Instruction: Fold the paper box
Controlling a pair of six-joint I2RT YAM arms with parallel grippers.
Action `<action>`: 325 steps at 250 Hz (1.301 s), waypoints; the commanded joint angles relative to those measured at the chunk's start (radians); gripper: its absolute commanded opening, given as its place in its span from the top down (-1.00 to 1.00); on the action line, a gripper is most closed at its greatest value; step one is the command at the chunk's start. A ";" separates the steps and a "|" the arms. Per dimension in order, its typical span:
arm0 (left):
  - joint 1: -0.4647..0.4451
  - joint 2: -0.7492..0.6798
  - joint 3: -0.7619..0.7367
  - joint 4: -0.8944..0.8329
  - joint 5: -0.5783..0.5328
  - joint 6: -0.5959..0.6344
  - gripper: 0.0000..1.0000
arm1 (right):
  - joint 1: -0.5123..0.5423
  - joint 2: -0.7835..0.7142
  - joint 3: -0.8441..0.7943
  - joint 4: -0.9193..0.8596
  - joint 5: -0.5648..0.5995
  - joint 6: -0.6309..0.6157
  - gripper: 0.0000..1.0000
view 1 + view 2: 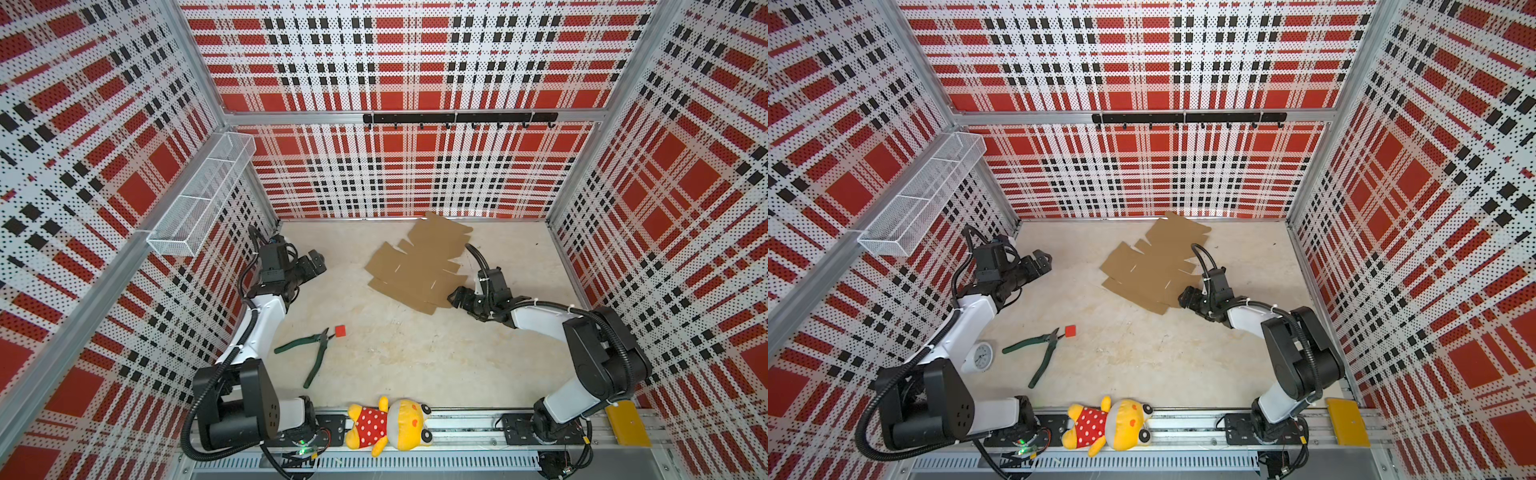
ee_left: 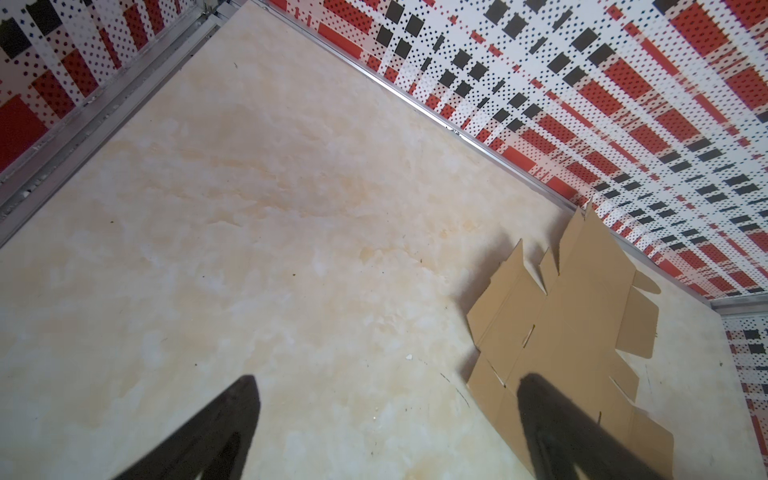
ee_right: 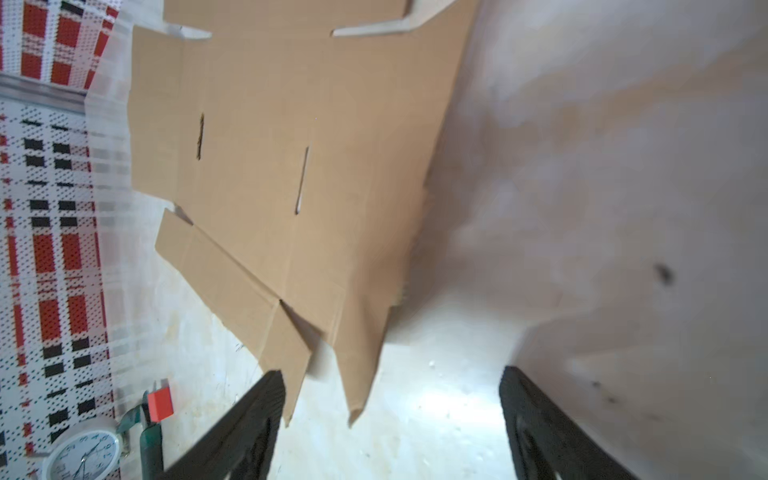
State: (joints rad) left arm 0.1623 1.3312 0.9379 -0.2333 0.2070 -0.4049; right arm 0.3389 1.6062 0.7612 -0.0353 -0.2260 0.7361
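Plaid panels (image 1: 415, 62) in red, black and white wall in your pale marbled desk (image 1: 415, 365). You'll find the paper box (image 1: 419, 270) in the upper middle of both top views. It is a flat brown die-cut sheet, lying unfolded, and its far flap reaches the back wall.

Your right tool (image 1: 453, 299) sits low at the sheet's lower right corner. In the right wrist view the right tool (image 3: 390, 372) has its fingers spread wide. Two pointed flap corners of the paper box (image 3: 270, 166) poke in between them, and nothing is clamped. Whether a finger touches the cardboard, you cannot tell.

Your left tool (image 1: 318, 264) hangs at centre left, well apart from the sheet. In its wrist view the left tool (image 2: 388, 380) is fully spread over bare desk.

Green pliers (image 1: 316, 353) lie left of centre with a red cube (image 1: 340, 331) just beside their nose. A white clock (image 1: 980, 356) shows by the left arm. A plush toy (image 1: 388, 424) rests at the bottom edge, and a yellow plate (image 1: 627, 424) lies at lower right.
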 commanded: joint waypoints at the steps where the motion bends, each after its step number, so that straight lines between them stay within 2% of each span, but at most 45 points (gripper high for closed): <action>1: 0.011 -0.010 0.010 0.012 0.015 -0.014 -0.99 | -0.062 -0.024 0.057 -0.099 -0.014 -0.068 -0.69; 49: 0.011 -0.019 0.010 0.006 -0.009 -0.006 -0.99 | -0.180 0.033 0.163 -0.105 -0.083 -0.087 -0.69; 98: 0.013 -0.034 0.004 0.009 -0.016 -0.006 -0.99 | -0.260 0.193 0.327 -0.039 -0.170 -0.049 -0.61; 138: 0.013 -0.053 0.012 -0.003 -0.009 -0.007 -0.99 | -0.271 0.330 0.460 0.007 -0.210 0.007 -0.50; 164: 0.014 -0.059 0.006 0.000 -0.024 -0.002 -0.99 | -0.272 0.417 0.525 0.055 -0.241 0.068 -0.37; 250: 0.013 -0.067 0.000 0.005 -0.008 -0.005 -0.99 | -0.271 0.625 0.609 0.271 -0.312 0.297 0.05; 325: 0.012 -0.067 -0.015 0.021 -0.011 -0.002 -0.99 | -0.262 0.731 0.693 0.282 -0.326 0.341 0.27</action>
State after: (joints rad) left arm 0.1635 1.2881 0.9352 -0.2329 0.2020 -0.4038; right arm 0.0689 2.2799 1.4193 0.2226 -0.5564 1.0401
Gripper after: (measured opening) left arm 0.994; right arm 0.380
